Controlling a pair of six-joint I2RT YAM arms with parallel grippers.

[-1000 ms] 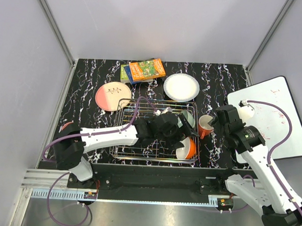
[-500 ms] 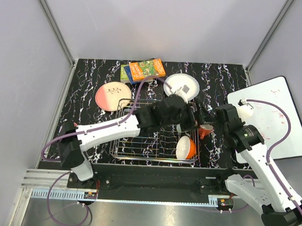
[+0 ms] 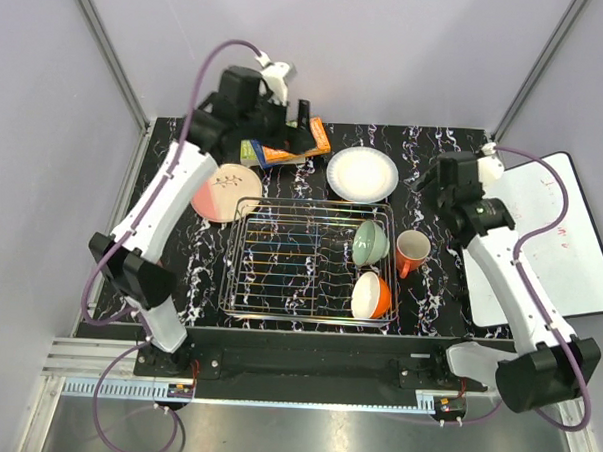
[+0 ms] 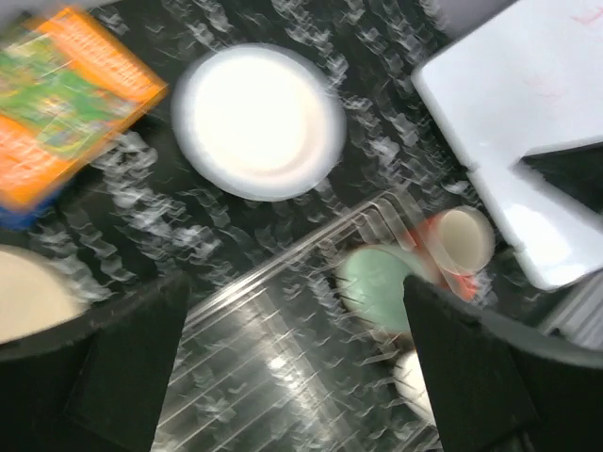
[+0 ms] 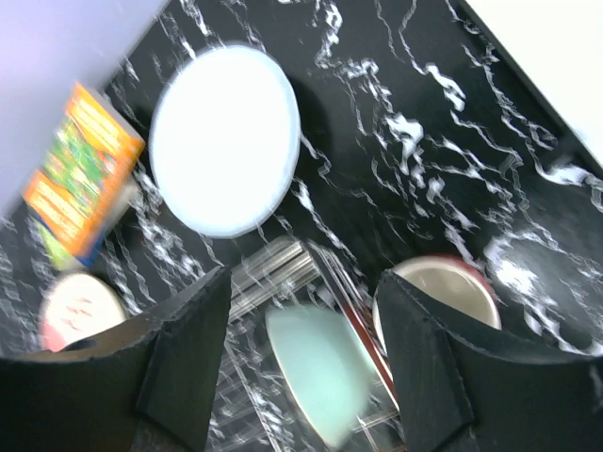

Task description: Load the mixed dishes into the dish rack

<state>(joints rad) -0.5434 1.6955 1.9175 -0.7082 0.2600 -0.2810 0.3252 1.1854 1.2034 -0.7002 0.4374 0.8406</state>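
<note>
- The whole view is motion-blurred; the left gripper (image 4: 294, 282) has its dark fingers (image 4: 122, 367) spread wide.
- A white plate (image 4: 259, 122) lies on the marbled table (image 4: 396, 75), near the colourful books (image 4: 66, 104).
- A pale green bowl (image 4: 377, 282) sits in the dish rack (image 4: 273, 363), with the orange-red mug (image 4: 464, 240) just beside it.

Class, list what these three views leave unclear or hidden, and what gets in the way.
- Top view: the left arm covers part of the books; their covers are too small to read.
- Left wrist view: motion blur smears the dish rack wires; the left gripper's finger hides most of the orange bowl.
- Right wrist view: the pale green bowl is blurred; the right gripper's finger covers part of the mug.
</note>
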